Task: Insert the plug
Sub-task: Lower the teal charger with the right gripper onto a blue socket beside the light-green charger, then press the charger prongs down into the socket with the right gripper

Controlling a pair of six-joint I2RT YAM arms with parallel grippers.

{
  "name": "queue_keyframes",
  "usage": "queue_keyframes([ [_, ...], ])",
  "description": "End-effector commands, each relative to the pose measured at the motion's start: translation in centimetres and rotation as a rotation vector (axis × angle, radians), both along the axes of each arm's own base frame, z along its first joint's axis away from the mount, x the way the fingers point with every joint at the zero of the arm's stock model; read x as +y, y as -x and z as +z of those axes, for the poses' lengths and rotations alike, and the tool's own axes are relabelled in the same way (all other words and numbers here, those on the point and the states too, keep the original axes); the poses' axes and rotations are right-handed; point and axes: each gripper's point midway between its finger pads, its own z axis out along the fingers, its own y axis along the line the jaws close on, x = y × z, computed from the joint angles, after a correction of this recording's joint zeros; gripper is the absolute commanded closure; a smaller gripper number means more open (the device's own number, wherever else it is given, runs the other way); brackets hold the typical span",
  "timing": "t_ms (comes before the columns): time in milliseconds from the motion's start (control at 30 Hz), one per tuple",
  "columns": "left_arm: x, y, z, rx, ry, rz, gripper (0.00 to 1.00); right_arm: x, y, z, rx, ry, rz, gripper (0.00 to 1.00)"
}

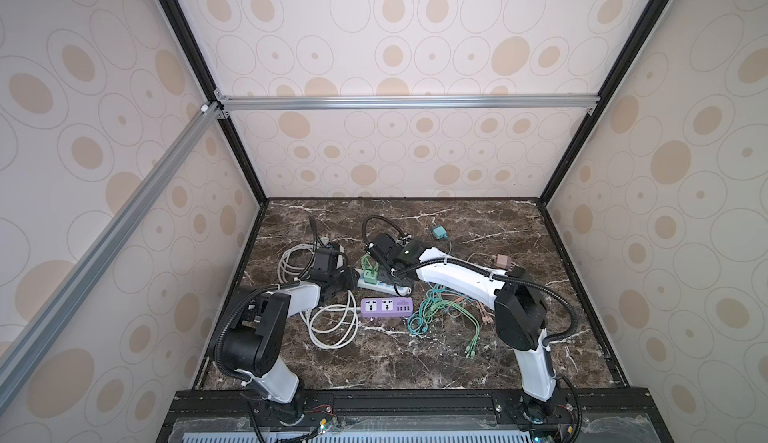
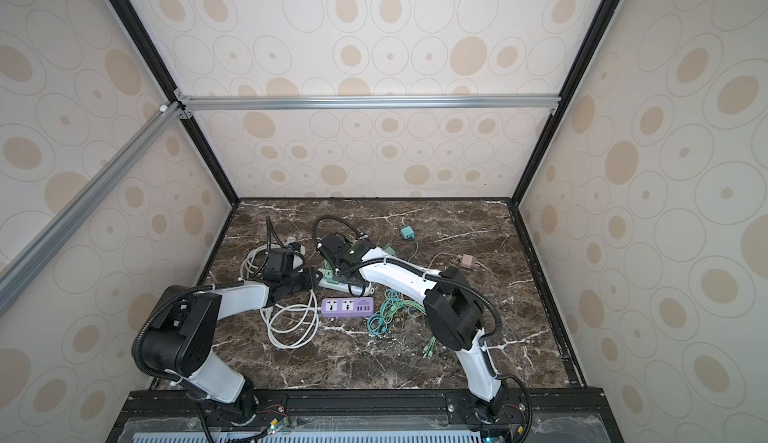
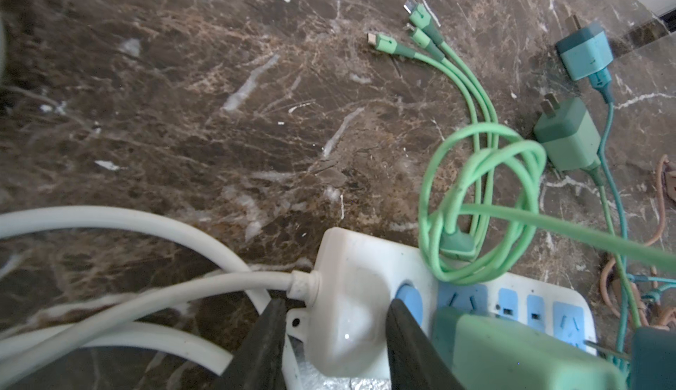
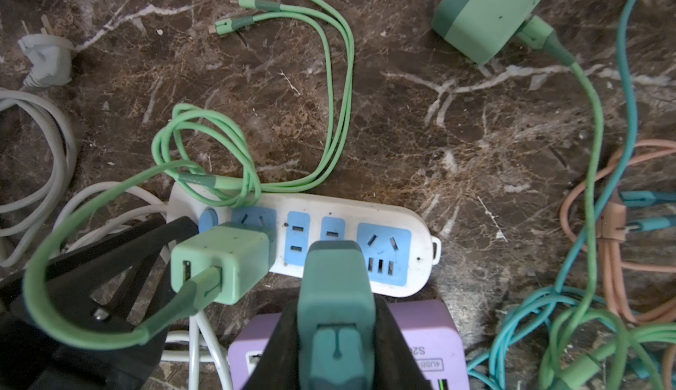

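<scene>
While the right gripper [image 4: 334,307] clamps the plug [image 4: 334,278] above the strip [image 4: 365,208], the left gripper [image 3: 336,304], half-open, straddles its corded end; grip unclear.

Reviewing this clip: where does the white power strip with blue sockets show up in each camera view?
In both top views: white power strip mid-table between the arms, just beyond the purple strip.
Left wrist view: close up, its cord end nearest, white cord leaving it.
Right wrist view: whole length showing, beside the purple strip.
Shared landmark: the light green charger plugged in near the cord end, visible in every view.
</scene>
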Motion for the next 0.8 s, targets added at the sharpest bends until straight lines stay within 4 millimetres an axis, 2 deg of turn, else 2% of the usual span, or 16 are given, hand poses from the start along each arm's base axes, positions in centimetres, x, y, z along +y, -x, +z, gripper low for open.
queue_keyframes([
  [0,0.0,-0.9,0.6,-0.024,0.005,-0.003,0.55,0.2,0.1,-0.4,0.012,0.011,-0.021,1.00],
  [400,0.0,-0.9,0.7,-0.027,0.013,-0.005,0.56,1.1,-0.2,-1.7,0.026,0.009,-0.011,1.00],
  [767,0.1,-0.8,0.6,-0.022,0.016,-0.006,0.56,0.7,-0.5,-2.2,0.025,0.048,-0.022,1.00],
])
